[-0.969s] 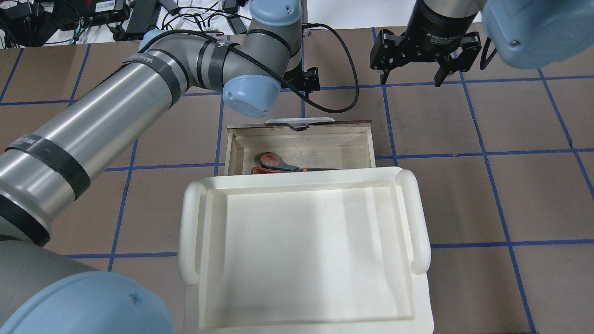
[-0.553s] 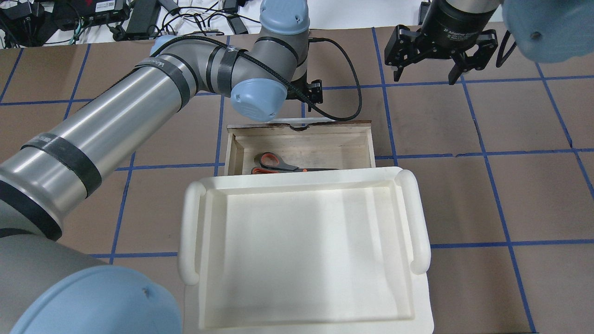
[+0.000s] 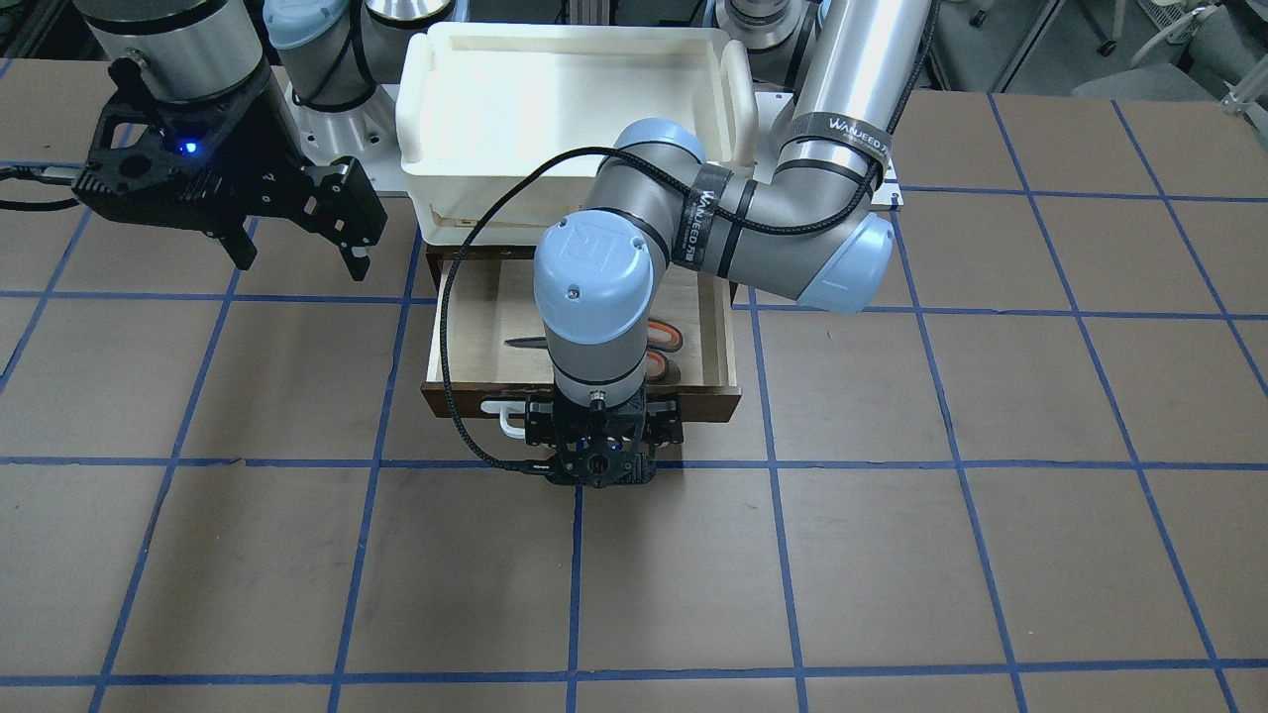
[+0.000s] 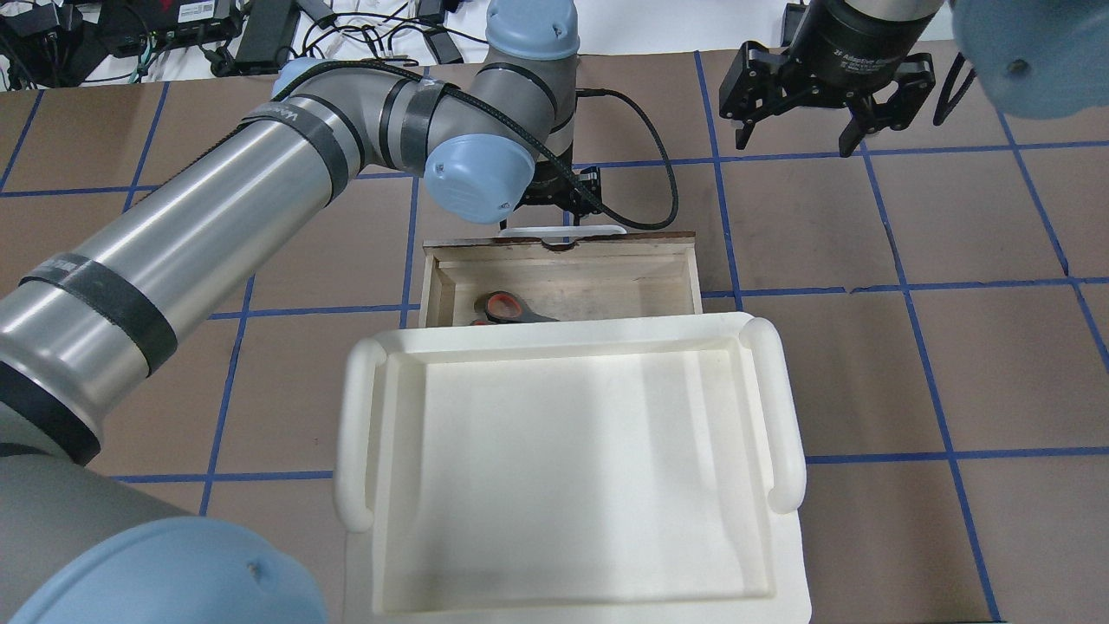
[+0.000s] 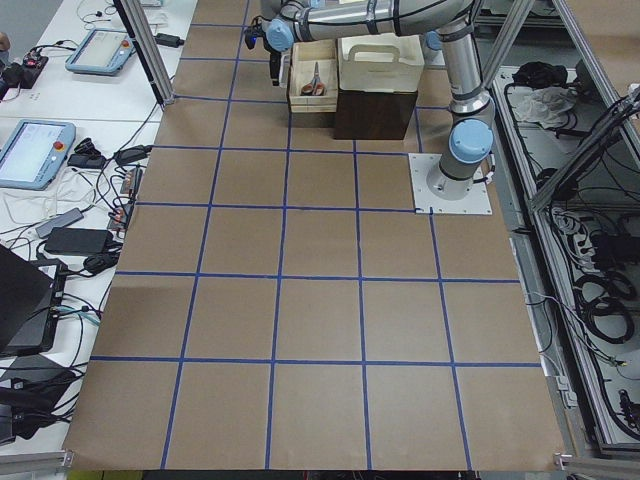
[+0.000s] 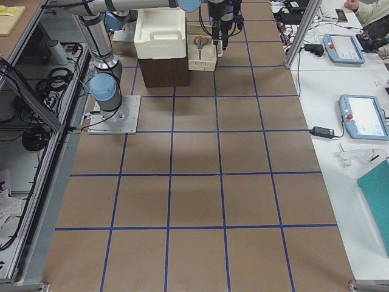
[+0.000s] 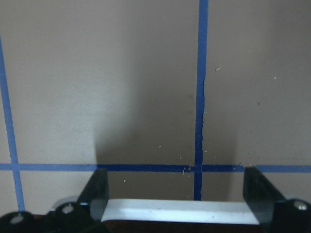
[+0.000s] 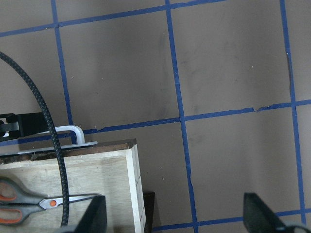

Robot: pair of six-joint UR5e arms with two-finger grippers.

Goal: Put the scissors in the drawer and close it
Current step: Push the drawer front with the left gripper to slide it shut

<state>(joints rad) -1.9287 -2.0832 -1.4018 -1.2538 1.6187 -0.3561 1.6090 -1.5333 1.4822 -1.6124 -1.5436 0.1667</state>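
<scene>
Nearest the robot sits one white tray (image 4: 554, 336), and from under its far edge one drawer (image 4: 690, 276) stands open. One pair of scissors (image 4: 507, 307) lies flat on the drawer's floor, handles toward the robot's left. Past the drawer's front, its single white bar handle (image 7: 180, 209) lies close by the spread fingers of the left gripper (image 3: 601, 460). The right gripper (image 4: 799, 143), also spread and empty, hangs farther off.

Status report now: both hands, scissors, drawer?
Left hand open, at white handle. Right hand open, empty, off to the side. Scissors inside drawer, drawer not yet shut. Nothing seen blocking it.
</scene>
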